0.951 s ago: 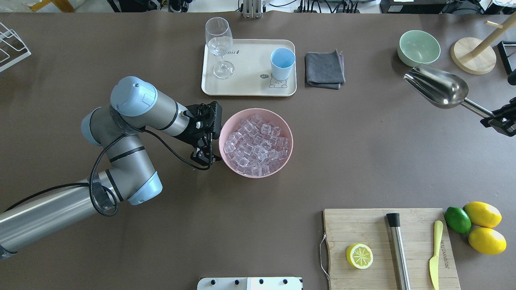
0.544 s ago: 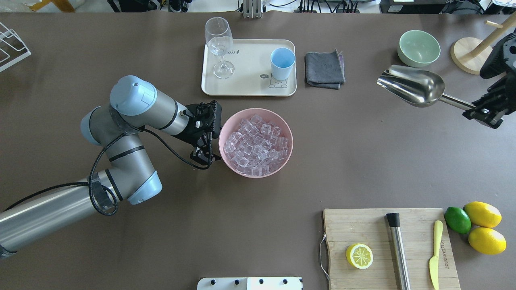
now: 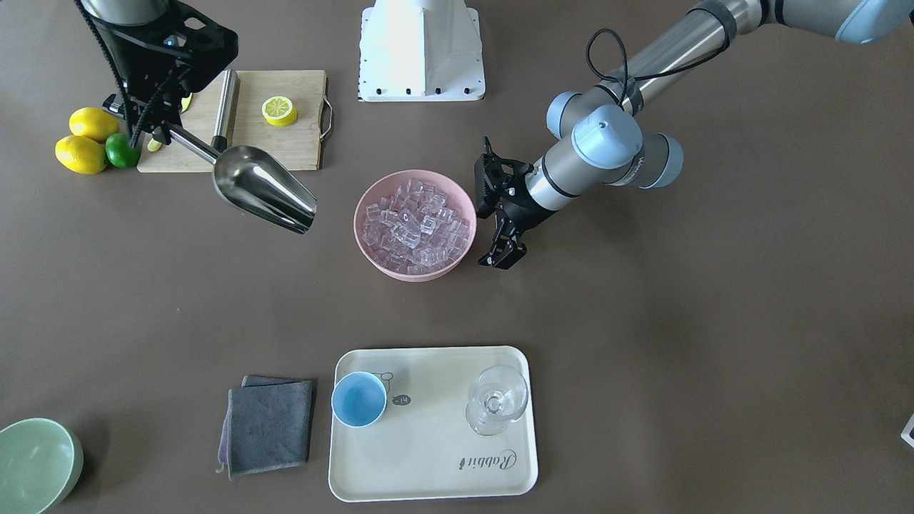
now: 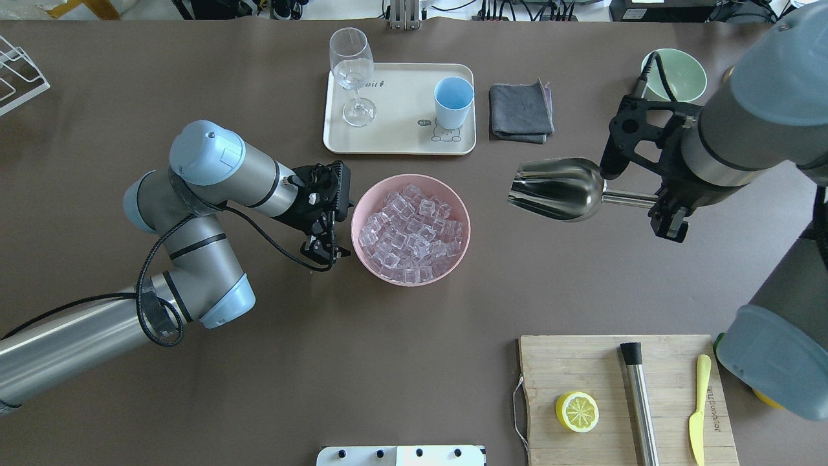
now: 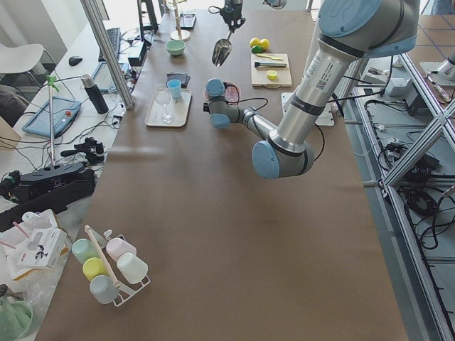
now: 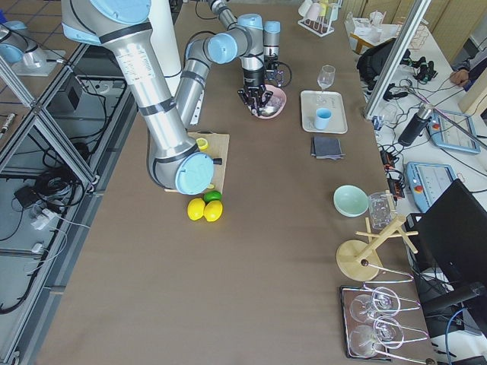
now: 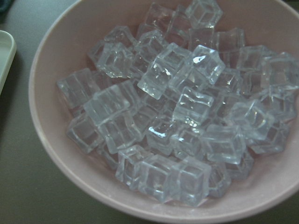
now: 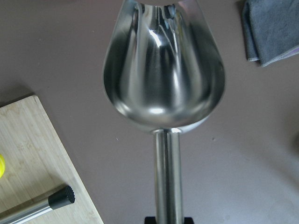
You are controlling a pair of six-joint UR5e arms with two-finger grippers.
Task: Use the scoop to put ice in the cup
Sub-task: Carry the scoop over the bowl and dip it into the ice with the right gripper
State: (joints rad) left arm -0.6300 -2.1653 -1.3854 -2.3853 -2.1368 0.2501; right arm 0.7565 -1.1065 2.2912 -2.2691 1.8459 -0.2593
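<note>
Cutting board (image 4: pixel 608 369): laid at the near right of the worktop (image 4: pixel 414 336). A half lemon (image 4: pixel 576 411), a steel cylinder (image 4: pixel 639 401) and a yellow knife (image 4: pixel 698 408) are carried on it.
Left claw (image 4: pixel 321 249): set low, just beside the left rim of the pink bowl (image 4: pixel 411 177). It is released.
Ice (image 4: pixel 411 233): heaped in the pink bowl at mid-worktop. The cubes are seen close up in the left wrist view.
Right claw (image 4: pixel 669 207): clenched on the rod handle of the scoop (image 4: pixel 559 189), which is held above the worktop to the right of the pink bowl.
Scoop: carried roughly level with its mouth turned towards the pink bowl, and apart from it. The trough is seen empty in the right wrist view.
Tray (image 4: pixel 401 136): placed beyond the pink bowl.
Cup (image 4: pixel 453 102): stood upright on the tray's right part, with its inside seen empty.
Glass (image 4: pixel 352 71): stood upright on the tray's left part.
Cloth (image 4: pixel 521 111): folded, just right of the tray.
Green bowl (image 4: pixel 676 74): at the far right, partly hidden by the right arm.
</note>
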